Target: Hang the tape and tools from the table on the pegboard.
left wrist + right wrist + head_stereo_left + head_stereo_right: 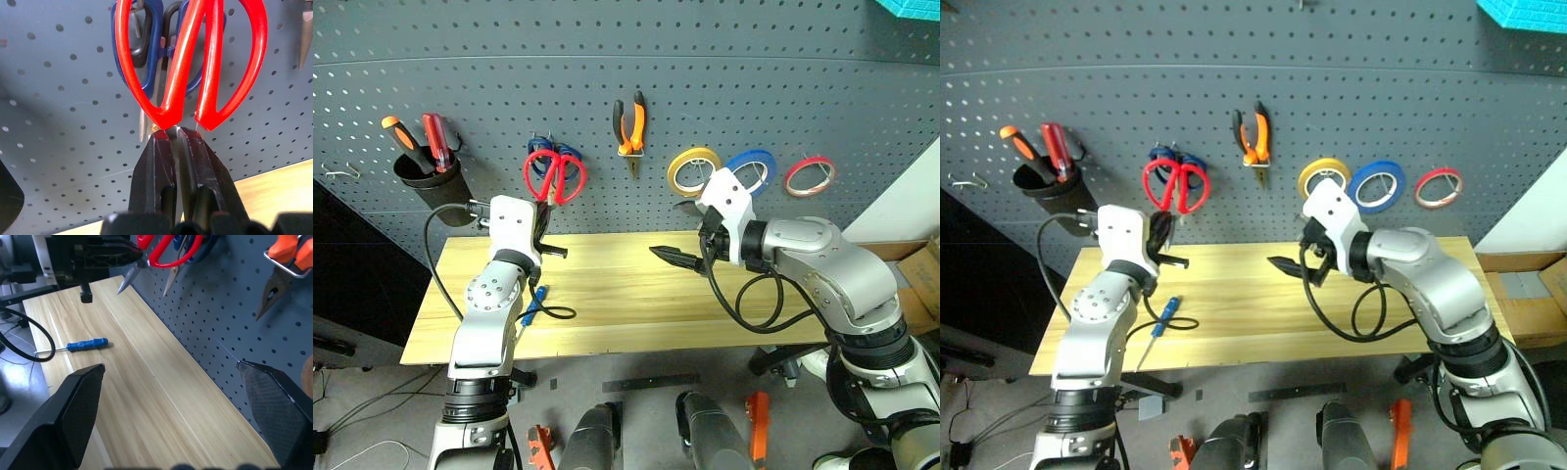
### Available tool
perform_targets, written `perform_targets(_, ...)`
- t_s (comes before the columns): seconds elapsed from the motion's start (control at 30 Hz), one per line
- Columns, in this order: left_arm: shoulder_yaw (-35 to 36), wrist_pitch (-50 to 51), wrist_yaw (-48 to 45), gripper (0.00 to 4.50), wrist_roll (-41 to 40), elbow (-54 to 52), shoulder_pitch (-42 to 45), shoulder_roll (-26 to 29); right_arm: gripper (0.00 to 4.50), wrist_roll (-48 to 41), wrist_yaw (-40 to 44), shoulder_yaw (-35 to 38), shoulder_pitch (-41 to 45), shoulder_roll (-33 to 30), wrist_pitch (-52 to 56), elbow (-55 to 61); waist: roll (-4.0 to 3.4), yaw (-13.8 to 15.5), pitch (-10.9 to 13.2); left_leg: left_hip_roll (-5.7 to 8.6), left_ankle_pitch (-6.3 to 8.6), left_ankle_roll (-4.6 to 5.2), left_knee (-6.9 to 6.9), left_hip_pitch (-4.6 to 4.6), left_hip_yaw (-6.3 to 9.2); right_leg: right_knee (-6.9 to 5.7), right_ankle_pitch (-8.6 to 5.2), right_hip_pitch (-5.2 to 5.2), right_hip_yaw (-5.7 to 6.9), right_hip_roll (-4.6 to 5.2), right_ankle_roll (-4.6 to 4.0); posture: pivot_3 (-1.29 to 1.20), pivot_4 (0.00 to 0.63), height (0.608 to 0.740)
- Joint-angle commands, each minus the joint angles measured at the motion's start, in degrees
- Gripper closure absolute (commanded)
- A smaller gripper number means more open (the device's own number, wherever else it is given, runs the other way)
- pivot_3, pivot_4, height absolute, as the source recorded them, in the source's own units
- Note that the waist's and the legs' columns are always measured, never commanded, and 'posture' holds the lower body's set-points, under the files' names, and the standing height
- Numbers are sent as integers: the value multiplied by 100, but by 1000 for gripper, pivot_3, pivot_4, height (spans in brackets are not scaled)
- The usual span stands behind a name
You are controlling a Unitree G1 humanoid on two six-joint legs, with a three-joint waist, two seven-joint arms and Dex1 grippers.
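The red-handled scissors (554,174) hang handles-up against the pegboard (607,59), in front of a blue-handled pair. My left gripper (175,132) is shut on their blades just below the handles; a blade tip (124,284) pokes out past the fingers. The orange-and-black pliers (628,127) and the blue tape (751,168) hang on hooks. On the table (636,323) lies the blue-handled screwdriver (536,302), near the left arm. My right gripper (677,233) hovers open over the table's middle, empty.
A black cup (431,176) with orange and red screwdrivers hangs at the board's left. A yellow roll (693,168) and a red-pink roll (810,176) flank the blue tape. A black cable loop (556,313) hangs from my left arm by the screwdriver. A cardboard box (920,279) stands at the right.
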State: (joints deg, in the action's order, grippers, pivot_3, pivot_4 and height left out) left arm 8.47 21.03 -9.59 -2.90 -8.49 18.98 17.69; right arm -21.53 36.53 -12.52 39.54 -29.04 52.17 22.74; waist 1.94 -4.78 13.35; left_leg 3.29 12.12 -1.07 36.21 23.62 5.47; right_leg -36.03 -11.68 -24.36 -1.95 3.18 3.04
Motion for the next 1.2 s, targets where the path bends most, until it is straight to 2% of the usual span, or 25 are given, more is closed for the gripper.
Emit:
perform_targets(0.03,32,283,13,3408,-182,-221,-16,-116,0,-76,-148,187,129,214,-81,222,0,-3,0,0,0,0,1,0,0,-1,0,0,0,0,0,-177,192,740)
perform_targets(0.17,13,648,-129,2023,-269,-189,-275,-50,0,-157,-245,124,-51,415,44,448,-1,-11,0,0,0,0,-1,0,0,-3,0,-1,-2,-1,0,-180,194,740)
perform_targets(0.2,10,831,-190,1853,-311,-117,-337,-18,0,-168,-279,84,-107,457,90,503,-1,-14,-1,0,0,0,-1,0,0,-4,0,-1,-2,-1,-1,-180,194,740)
perform_targets(0.3,21,1467,-323,879,-307,298,-536,180,0,-213,-473,-123,-322,638,434,692,-1,-22,-3,0,0,0,-1,0,1,-5,0,-3,-2,-1,-1,-182,200,740)
perform_targets(0.53,144,2936,-872,879,-665,1596,-287,667,0,-268,-1438,-276,-475,1652,1716,595,-2,-51,-2,-3,-1,-1,11,-10,3,-34,-3,-4,-2,-6,2,-180,216,740)
perform_targets(0.77,-164,2917,-1242,879,-497,2847,360,1135,0,-278,-1697,-357,-266,2019,2248,370,-2,-38,-2,3,-1,-2,45,-17,6,-75,-19,-3,-2,-2,19,-180,218,740)
perform_targets(0.93,-252,2858,-1354,879,-443,3229,510,1309,0,-277,-1708,-428,-152,2130,2288,271,-2,-106,-2,-2,-1,-3,45,-18,4,-83,-16,-9,-7,-2,15,-186,220,740)
perform_targets(1.03,-395,2891,-1493,1472,-400,3185,371,1404,0,-280,-1712,-441,-89,2190,2305,236,-3,-157,-2,-1,0,-4,42,-18,3,-83,-7,-11,-9,0,0,-194,216,740)
perform_targets(1.17,-357,2936,-1491,2898,-397,3101,141,1505,0,-292,-1695,-412,29,2246,2308,212,-3,-182,-2,-2,1,-5,40,-18,1,-82,-5,-15,-13,4,-3,-189,210,740)
perform_targets(1.2,-341,2946,-1481,3103,-406,3094,98,1513,0,-284,-1686,-422,51,2243,2284,200,-3,-182,-2,-2,2,-5,39,-18,2,-83,-5,-16,-13,7,-3,-188,204,740)
